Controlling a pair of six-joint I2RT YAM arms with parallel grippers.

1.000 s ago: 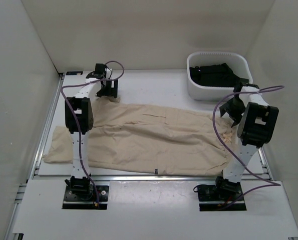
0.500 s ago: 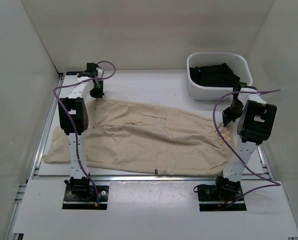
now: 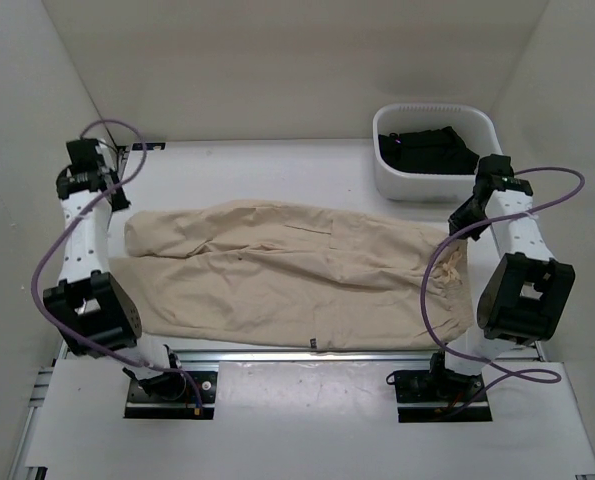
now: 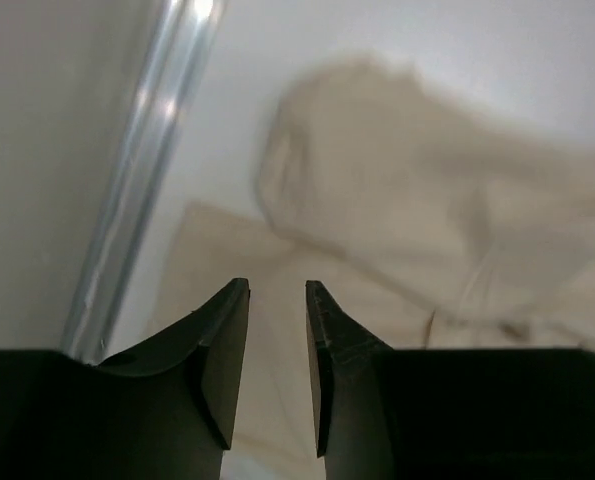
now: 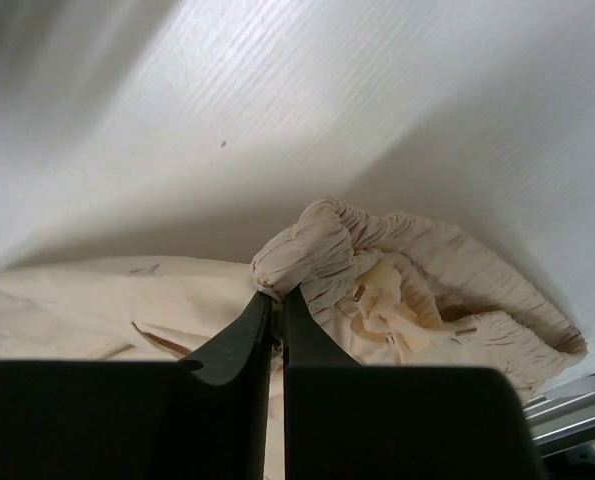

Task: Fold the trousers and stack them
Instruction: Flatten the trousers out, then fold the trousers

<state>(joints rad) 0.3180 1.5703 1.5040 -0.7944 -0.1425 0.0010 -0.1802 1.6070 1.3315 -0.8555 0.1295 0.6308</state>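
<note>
Two things are changing: my left gripper (image 4: 277,295) is swinging out far left, jaws narrowly apart and empty, while my right gripper (image 5: 275,300) is pinching the waistband. The trousers (image 3: 297,275) are lying mid-table, straighter now, so I'm guessing folding's next.

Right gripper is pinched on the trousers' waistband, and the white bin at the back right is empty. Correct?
Not quite: the white bin holds dark clothing, as the top view shows. The right gripper is pinched on the waistband of the trousers.
</note>
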